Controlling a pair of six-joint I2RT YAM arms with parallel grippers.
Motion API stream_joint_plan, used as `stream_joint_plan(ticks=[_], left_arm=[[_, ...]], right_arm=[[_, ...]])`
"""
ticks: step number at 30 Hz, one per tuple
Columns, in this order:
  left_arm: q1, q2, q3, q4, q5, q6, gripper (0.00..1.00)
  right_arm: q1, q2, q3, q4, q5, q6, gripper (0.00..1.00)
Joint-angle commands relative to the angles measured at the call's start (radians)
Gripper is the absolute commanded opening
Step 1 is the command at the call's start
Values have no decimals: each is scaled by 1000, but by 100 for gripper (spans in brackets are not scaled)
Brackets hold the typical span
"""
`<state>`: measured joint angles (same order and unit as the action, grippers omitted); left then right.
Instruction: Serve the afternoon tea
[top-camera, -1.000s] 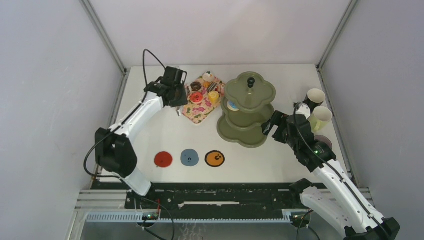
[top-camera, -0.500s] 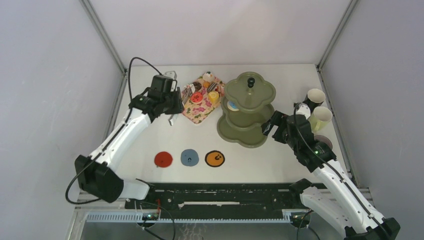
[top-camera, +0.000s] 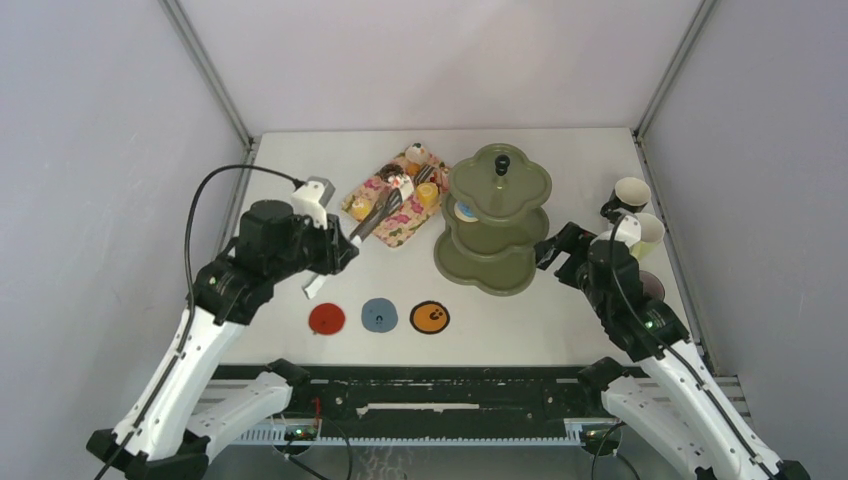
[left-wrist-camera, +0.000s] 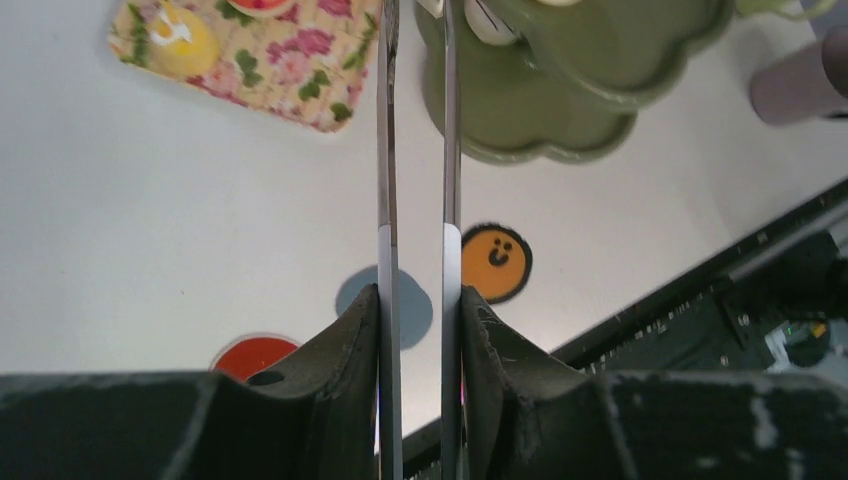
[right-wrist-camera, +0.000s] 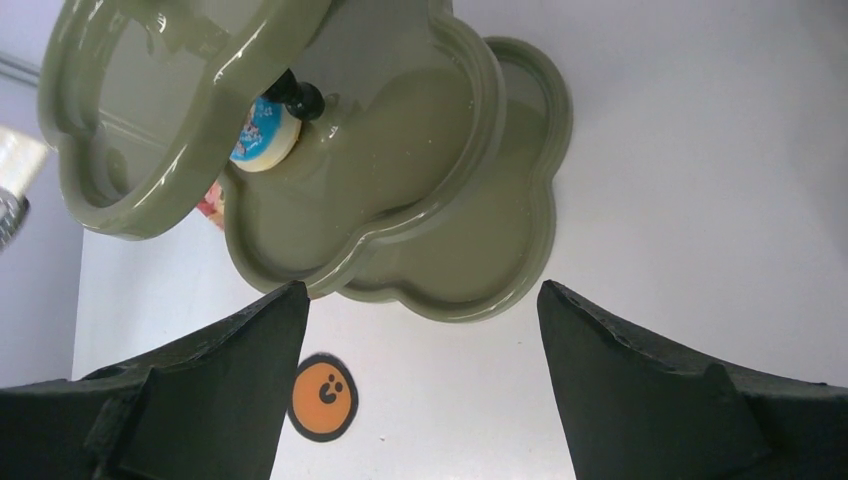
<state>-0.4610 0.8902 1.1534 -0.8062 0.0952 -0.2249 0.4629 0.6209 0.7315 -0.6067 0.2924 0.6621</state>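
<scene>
My left gripper (top-camera: 338, 252) (left-wrist-camera: 420, 295) is shut on a pair of metal tongs (top-camera: 372, 217) (left-wrist-camera: 384, 150). Their tips reach over the pink floral tray (top-camera: 398, 236), where several small toy cakes and donuts (top-camera: 408, 183) lie. The olive-green three-tier stand (top-camera: 497, 212) (right-wrist-camera: 470, 150) holds one iced donut (top-camera: 465, 211) (right-wrist-camera: 265, 133) on its middle tier. My right gripper (top-camera: 553, 248) (right-wrist-camera: 420, 290) is open and empty, just right of the stand's bottom tier. Three mugs (top-camera: 631, 191) (top-camera: 646, 231) (top-camera: 648, 286) stand at the right edge.
Red (top-camera: 326, 318), blue (top-camera: 379, 314) and orange (top-camera: 430, 317) coasters lie in a row near the front. The tray's near corner (left-wrist-camera: 300, 95) and the stand's lowest tier (left-wrist-camera: 560, 120) show ahead in the left wrist view.
My left arm has pulled back from the tray toward the near left, carrying the tongs. The right gripper has drifted slightly right and back from the stand.
</scene>
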Motion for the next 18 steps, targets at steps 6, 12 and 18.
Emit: stream_joint_plan(ticks=[6,12,18], left_arm=[[-127,-112,-57,-66,148,53,0],[-245,-91,-67,-48,209,62,0],[-280,-72,-98,59,187,45,0]], right_arm=[[27,-62,3,15,133,14,92],[26,-64,3,7,140,24,92],[26,-88,6,-20,155,17,92]])
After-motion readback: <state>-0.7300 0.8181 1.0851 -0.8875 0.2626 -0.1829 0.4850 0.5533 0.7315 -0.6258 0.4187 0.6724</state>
